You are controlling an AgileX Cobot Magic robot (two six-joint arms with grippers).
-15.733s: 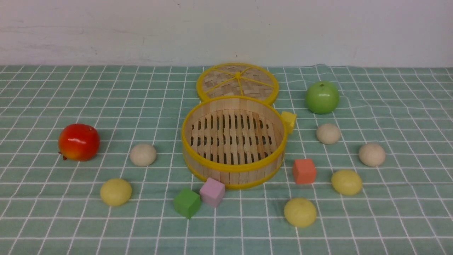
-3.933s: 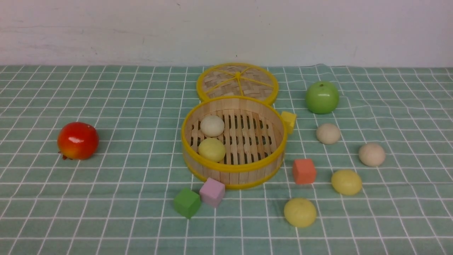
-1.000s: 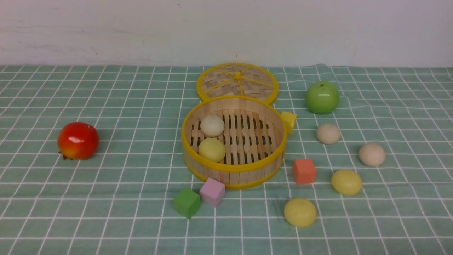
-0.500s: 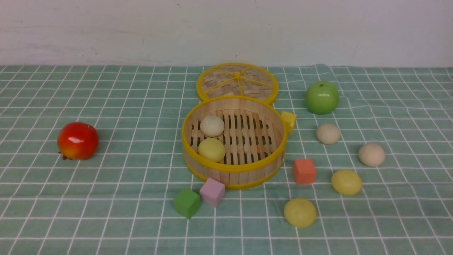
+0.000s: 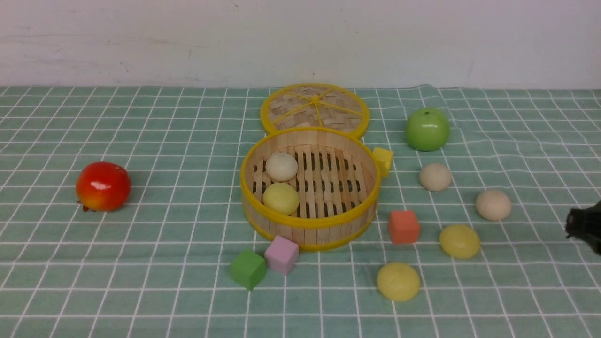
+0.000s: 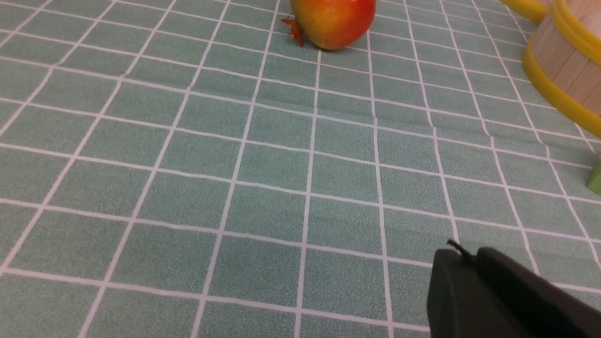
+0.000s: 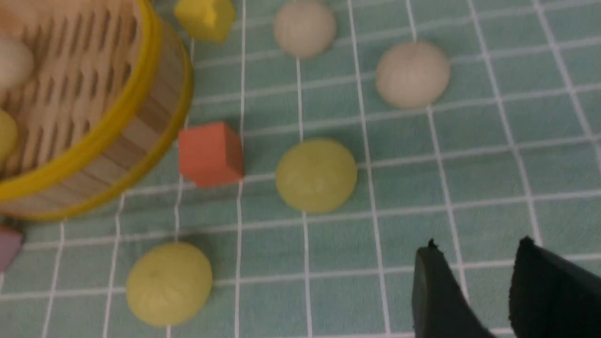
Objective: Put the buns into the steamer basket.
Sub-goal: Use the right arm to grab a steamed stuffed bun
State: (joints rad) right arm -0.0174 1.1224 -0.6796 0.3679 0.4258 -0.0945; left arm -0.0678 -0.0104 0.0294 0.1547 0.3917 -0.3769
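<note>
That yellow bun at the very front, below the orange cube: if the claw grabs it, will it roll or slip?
The yellow bun looks low and domed, not a ball, so it probably stays put rather than rolling. Its skin seems smooth, so a pinch might slip. It is smaller than the green apple, so likely light.

The checked tablecloth (image 5: 141, 281) was pale green with a white grid. Nearest the black right gripper (image 7: 478, 244), two smooth domed buns (image 7: 316, 174) were pale yellow; two further buns (image 7: 412, 74) beyond them were cream-beige. Past those, a small cube (image 7: 210, 153) was orange-red, and the round bamboo steamer basket (image 7: 141, 126) was tan-slatted with yellow rims.
</note>
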